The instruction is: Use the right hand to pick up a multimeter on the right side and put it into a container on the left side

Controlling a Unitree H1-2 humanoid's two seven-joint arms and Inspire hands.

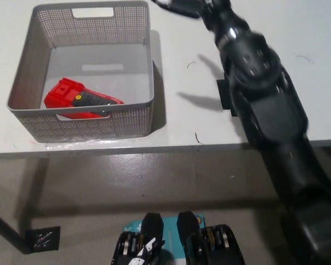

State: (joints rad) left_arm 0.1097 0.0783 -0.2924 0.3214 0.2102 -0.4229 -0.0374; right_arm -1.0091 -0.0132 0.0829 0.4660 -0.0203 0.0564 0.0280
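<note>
The red multimeter (77, 100) with a dark face lies flat on the floor of the grey mesh basket (30, 61), near its front wall. My black right hand (183, 6) is high at the picture's top edge, right of the basket's back corner, blurred and partly cut off, with nothing seen in it. Its arm (265, 105) runs down across the table's right half. My left hand is at the picture's bottom edge, near the middle.
The basket stands on a white table (176, 127) whose front edge crosses the picture below it. A black square mat (225, 99) on the table's right is mostly hidden by my arm. Floor lies below the edge.
</note>
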